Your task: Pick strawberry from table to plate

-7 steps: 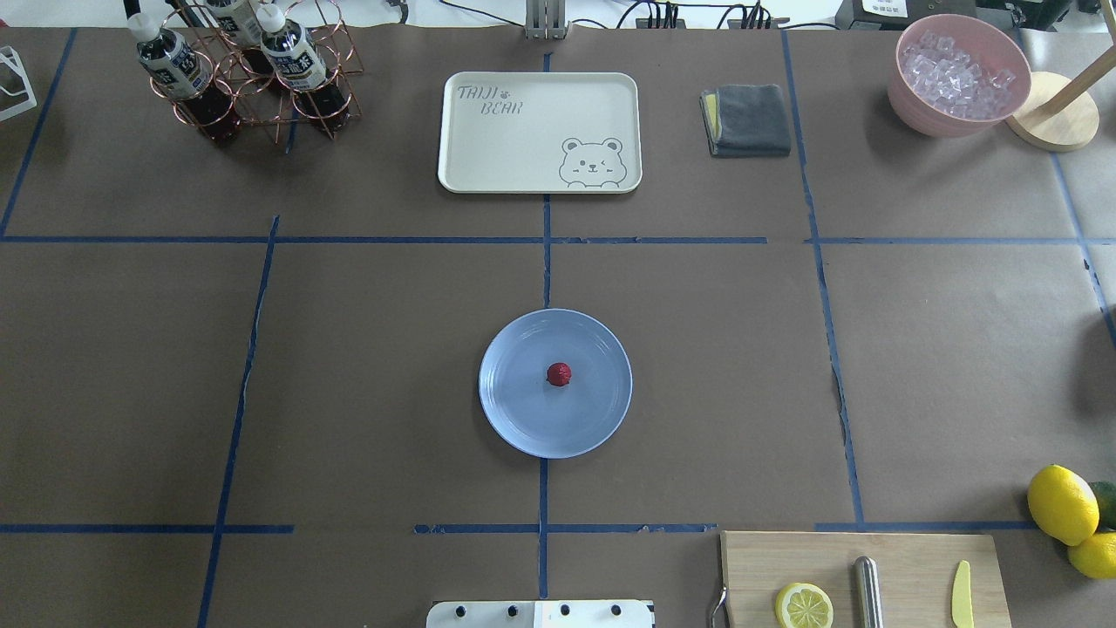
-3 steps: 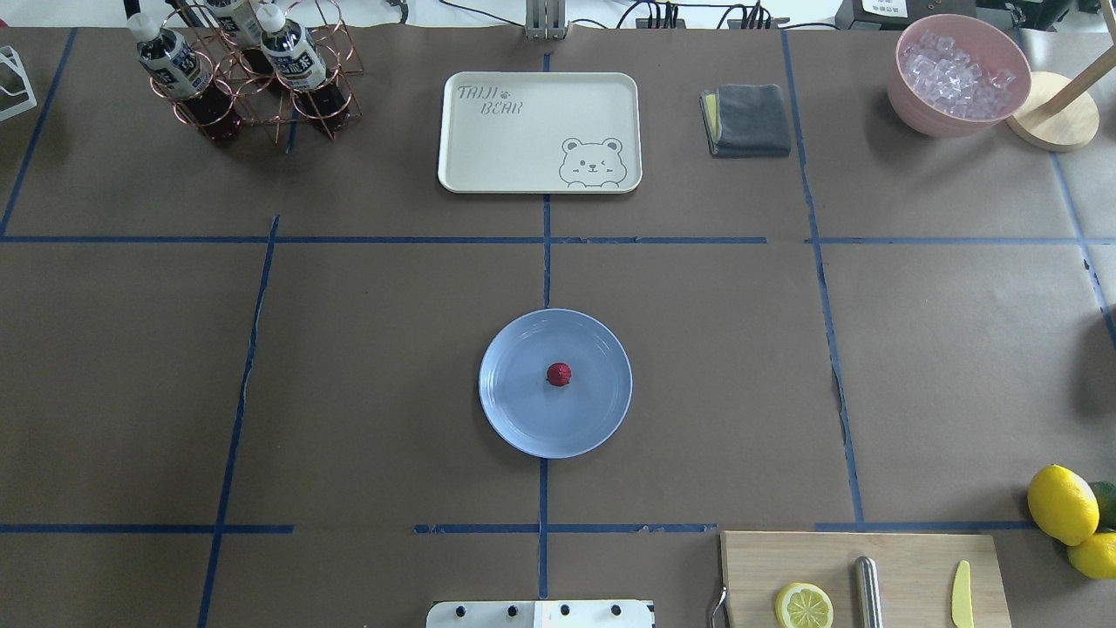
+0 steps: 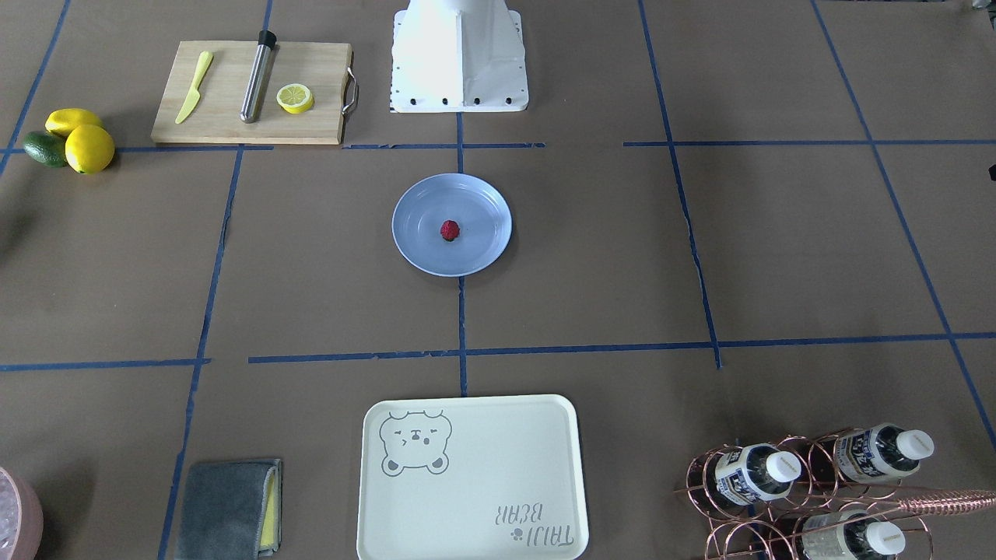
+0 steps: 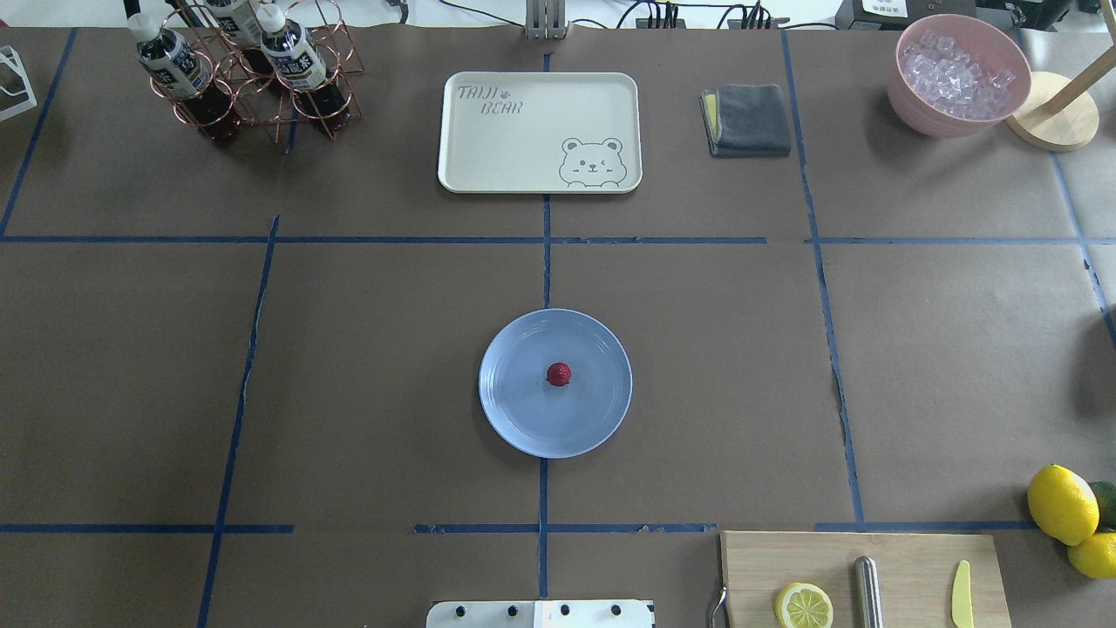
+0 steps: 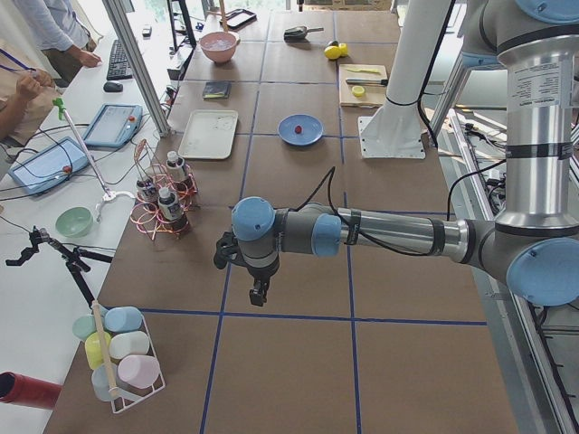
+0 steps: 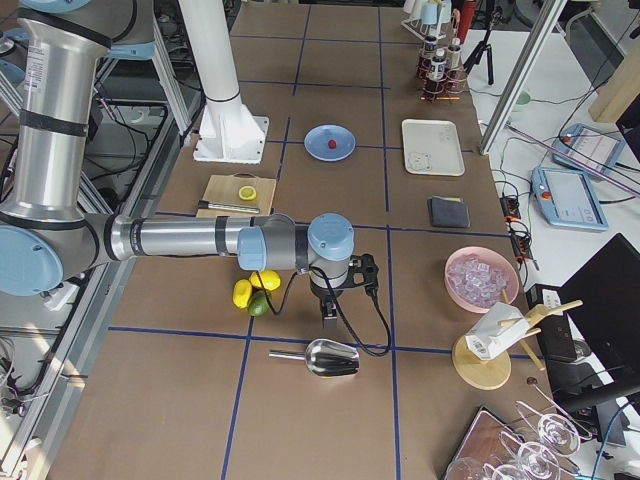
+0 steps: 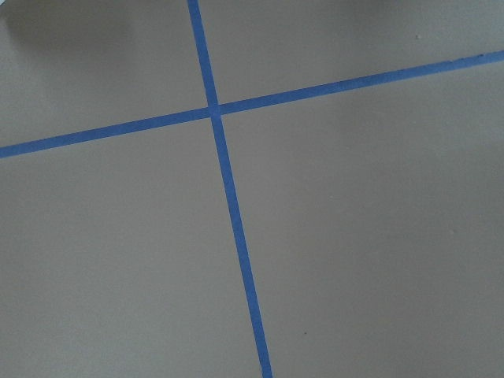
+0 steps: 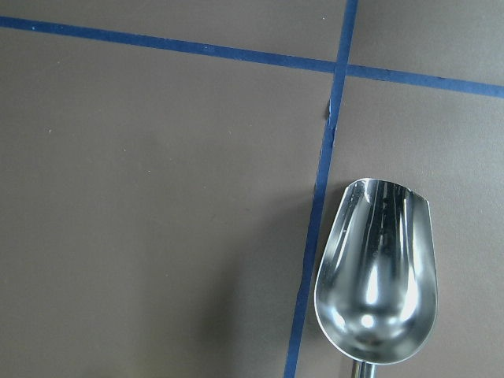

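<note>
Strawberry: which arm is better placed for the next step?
Neither clearly. The strawberry already lies on the plate; left gripper and right gripper hang at opposite ends of the table, both far from it.

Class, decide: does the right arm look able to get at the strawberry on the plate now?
Probably yes: the strawberry lies uncovered on the plate, nothing around it; the right gripper hangs far off.

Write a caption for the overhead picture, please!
A strawberry sits in the middle of a blue plate on the taped table.
</note>
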Available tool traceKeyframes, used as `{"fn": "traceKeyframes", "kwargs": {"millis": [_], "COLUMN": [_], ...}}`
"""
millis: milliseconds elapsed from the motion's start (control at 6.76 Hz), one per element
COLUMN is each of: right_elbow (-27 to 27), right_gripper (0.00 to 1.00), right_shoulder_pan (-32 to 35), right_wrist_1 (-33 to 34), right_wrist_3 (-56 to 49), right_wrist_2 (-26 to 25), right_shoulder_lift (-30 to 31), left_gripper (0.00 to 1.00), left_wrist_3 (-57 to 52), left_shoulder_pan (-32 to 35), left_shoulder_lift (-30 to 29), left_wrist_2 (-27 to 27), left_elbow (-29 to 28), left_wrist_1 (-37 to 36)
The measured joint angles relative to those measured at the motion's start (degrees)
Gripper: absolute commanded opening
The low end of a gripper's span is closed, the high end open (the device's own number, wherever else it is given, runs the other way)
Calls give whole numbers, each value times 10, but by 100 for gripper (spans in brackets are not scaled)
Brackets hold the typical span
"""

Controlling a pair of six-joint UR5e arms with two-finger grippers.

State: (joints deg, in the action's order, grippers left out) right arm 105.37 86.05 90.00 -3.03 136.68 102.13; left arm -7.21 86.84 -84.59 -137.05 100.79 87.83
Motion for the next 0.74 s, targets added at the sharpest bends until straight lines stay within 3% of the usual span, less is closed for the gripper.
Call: {"fn": "traceKeyframes", "kwargs": {"millis": [739], "right_elbow": [0], "right_gripper": [100], "right_shoulder_pan": [0], "right_wrist_1": [0], "right_wrist_3": [4], "right_wrist_2": [0], "right_shoulder_lift": [1], "left_gripper": [100], "left_wrist_3": [-66], "left_shoulder_pan": [17], "left_shoulder_lift": [18], "left_wrist_2": [0], "left_elbow": [14], "left_wrist_1": [11]}}
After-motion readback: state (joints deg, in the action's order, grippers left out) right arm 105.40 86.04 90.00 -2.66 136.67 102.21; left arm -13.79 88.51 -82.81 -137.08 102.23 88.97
